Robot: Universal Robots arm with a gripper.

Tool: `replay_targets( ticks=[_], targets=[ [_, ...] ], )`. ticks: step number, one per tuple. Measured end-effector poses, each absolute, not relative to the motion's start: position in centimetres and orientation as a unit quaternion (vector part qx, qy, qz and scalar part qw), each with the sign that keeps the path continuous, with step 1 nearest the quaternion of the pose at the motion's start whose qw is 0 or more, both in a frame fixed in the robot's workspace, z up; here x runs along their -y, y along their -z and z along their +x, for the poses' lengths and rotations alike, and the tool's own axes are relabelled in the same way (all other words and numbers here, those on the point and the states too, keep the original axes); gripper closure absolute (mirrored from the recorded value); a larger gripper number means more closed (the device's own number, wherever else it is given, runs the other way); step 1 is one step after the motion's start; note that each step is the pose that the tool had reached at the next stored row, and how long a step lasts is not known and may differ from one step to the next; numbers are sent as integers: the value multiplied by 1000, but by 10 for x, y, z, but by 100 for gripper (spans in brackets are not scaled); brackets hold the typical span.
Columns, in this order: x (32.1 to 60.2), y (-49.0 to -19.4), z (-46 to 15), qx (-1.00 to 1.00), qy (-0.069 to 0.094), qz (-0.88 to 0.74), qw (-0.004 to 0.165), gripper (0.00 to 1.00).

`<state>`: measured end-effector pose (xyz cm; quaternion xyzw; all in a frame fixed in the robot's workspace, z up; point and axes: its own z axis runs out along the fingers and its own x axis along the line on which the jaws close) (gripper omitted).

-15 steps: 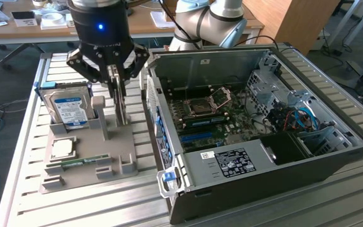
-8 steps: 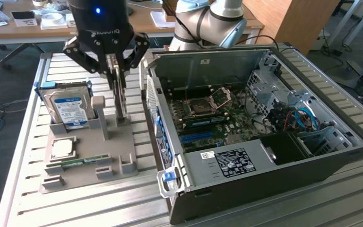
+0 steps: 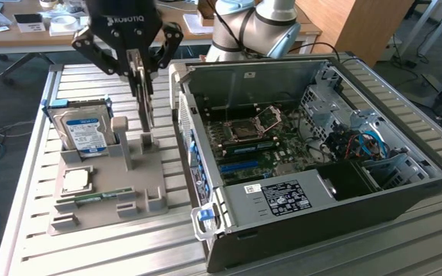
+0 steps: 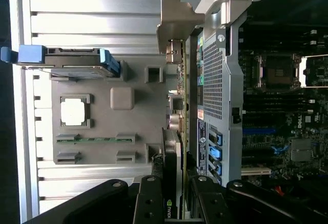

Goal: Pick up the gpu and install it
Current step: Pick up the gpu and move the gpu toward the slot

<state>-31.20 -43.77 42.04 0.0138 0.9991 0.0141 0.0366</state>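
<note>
In the exterior view the gripper [image 3: 140, 69] hangs at the upper left of the frame, its fingers clamped on the gpu [image 3: 144, 103]. The card stands upright on edge over the grey holder tray [image 3: 106, 215], its lower edge close to the tray's posts; whether it touches them I cannot tell. The hard drive [image 3: 83, 129] stands just beside it, and the open computer case [image 3: 374, 190] sits in the right half. In the wrist view the gripper [image 4: 174, 196] pinches the gpu [image 4: 170, 155] edge-on, between the holder tray [image 4: 102, 126] and the computer case [image 4: 212, 85].
</note>
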Motion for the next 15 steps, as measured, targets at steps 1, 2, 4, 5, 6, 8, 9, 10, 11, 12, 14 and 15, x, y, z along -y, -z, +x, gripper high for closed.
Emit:
replay_targets(
  ticks=[1, 2, 4, 5, 6, 8, 9, 10, 11, 12, 14, 15],
  targets=[
    [438, -423, -312, -999, -14, 14, 37, 73],
    [438, -426, -312, -999, -14, 14, 37, 73],
    [438, -431, -312, -999, -14, 14, 38, 73],
    [438, -434, -312, -999, -14, 14, 39, 73],
    [438, -435, -312, -999, -14, 14, 39, 73],
    [438, -437, -312, -999, -14, 14, 40, 73],
    [438, -437, -312, -999, -14, 14, 40, 73],
    [438, -437, -312, -999, -14, 14, 40, 73],
    [438, -437, -312, -999, -14, 14, 40, 73],
    [438, -437, -312, -999, -14, 14, 40, 73],
    [438, -437, -310, -999, -14, 14, 39, 73],
    [438, -437, -308, -999, -14, 14, 40, 73]
  ],
)
